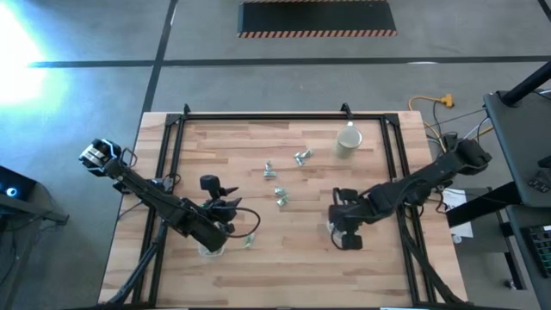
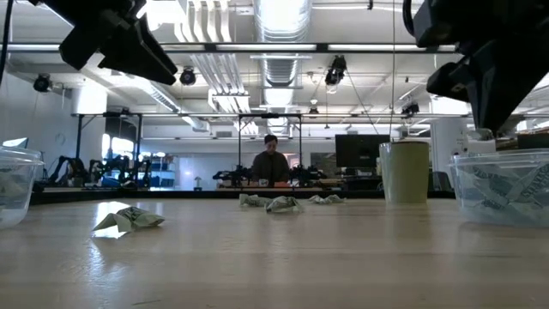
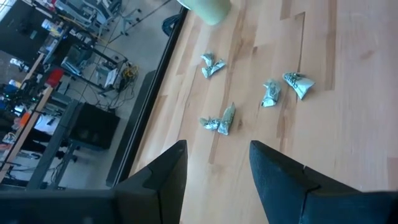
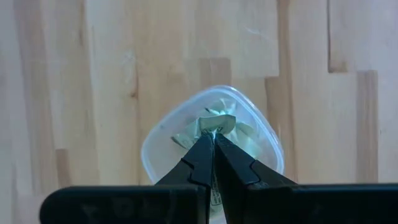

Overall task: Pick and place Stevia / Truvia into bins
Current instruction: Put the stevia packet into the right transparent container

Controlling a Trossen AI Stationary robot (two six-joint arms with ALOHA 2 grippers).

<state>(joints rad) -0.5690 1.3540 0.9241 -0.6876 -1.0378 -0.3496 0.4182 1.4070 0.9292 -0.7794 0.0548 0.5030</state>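
Several crumpled green-and-white Stevia sachets lie loose mid-table (image 1: 281, 196) (image 3: 219, 119) (image 2: 129, 220). One clear bin (image 1: 210, 251) (image 2: 12, 193) stands under the left arm; the other bin (image 4: 163, 144) (image 2: 502, 193) stands at the right with sachets in it. My right gripper (image 4: 213, 140) (image 1: 344, 232) hangs over that right bin, shut on one sachet (image 4: 217, 122). My left gripper (image 3: 217, 171) (image 1: 231, 207) hovers open above the table, pointing toward the loose sachets, with nothing between its fingers. My right gripper pinches a crumpled sachet by its edge (image 4: 216, 129) between the two fingertips. The fingers come from above, pointing steeply down. The sachet is lifted clear and sits over the open top of the right bin, above the sachets inside it.
A beige round cup (image 1: 348, 142) (image 2: 407, 172) stands at the far right of the table. A black frame rail (image 1: 258, 118) runs along the table's far and side edges. Bare wood lies along the near edge. A person sits far behind the table (image 2: 271, 163).
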